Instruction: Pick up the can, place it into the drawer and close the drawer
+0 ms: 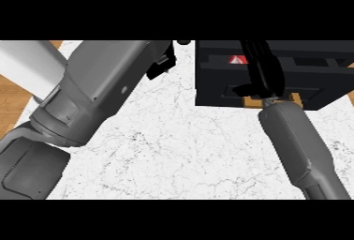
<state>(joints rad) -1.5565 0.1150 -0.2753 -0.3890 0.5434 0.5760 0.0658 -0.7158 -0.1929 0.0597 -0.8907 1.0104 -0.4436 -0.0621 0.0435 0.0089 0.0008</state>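
An open black drawer (214,93) fills the upper right of the head view. Inside it, near its far left part, a small patch of the red and white can (237,59) shows; the rest of the can is hidden. My right hand (264,70) reaches over the drawer from the lower right with its fingers stretched out, just right of the can and not curled round it. My left hand (163,60) shows only as a dark shape at the top centre, beyond the bulky left forearm (90,93), well left of the drawer.
The white marble counter (187,150) spreads below and between the arms. A white slanted surface (24,61) and wooden floor (14,101) lie past the counter's left edge. The left forearm hides much of the counter's left side.
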